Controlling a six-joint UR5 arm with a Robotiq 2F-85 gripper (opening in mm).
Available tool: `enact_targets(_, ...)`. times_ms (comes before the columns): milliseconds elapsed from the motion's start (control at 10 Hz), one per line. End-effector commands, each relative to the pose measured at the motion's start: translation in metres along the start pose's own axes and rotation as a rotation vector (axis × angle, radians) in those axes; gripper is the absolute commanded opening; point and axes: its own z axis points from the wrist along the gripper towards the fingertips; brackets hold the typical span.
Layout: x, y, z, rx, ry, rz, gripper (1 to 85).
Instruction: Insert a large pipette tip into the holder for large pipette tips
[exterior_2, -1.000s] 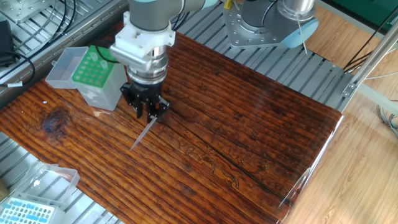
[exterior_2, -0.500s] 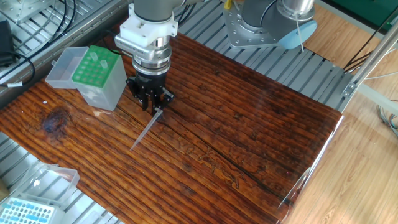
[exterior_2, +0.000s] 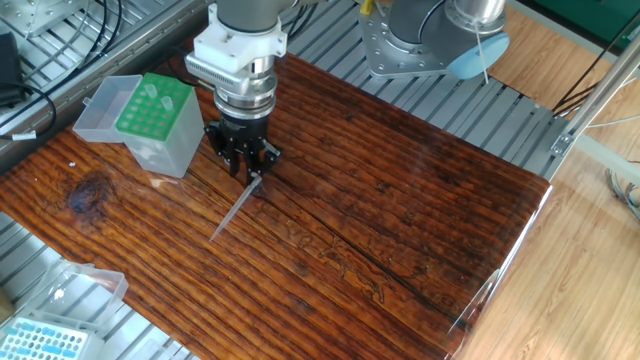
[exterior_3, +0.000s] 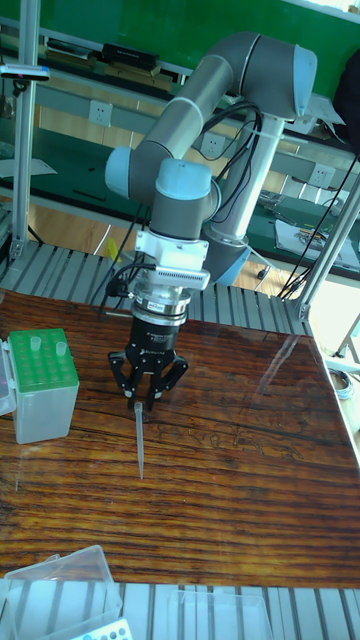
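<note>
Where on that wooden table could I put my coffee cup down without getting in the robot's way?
The right half of the wooden table is bare, from the fingers across to the far edge. The front strip past the pipette tip is bare too. It is crowded at the left: the green-topped holder, the gripper and the tip sit close together.

Between my gripper (exterior_2: 251, 172) and the holder for large pipette tips (exterior_2: 157, 122) there is only a narrow strip of wooden table (exterior_2: 400, 200). The holder's clear lid (exterior_2: 108, 108) hangs open on its far side. Toward the right the table is free.
</note>
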Motion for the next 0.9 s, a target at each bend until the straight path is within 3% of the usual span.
enact_targets(0,-0.007,-0.008,-0.002,0.025,-0.026,0.033,29.0)
enact_targets(100,-0.007,0.000,-0.001,-0.005,-0.027,0.078,29.0)
enact_targets(300,0.015,0.007,-0.006,-0.028,-0.042,0.089,29.7)
enact_targets(500,0.028,0.004,-0.005,-0.026,-0.056,0.090,31.0)
enact_targets(800,0.048,0.005,0.003,-0.030,-0.038,0.086,31.0)
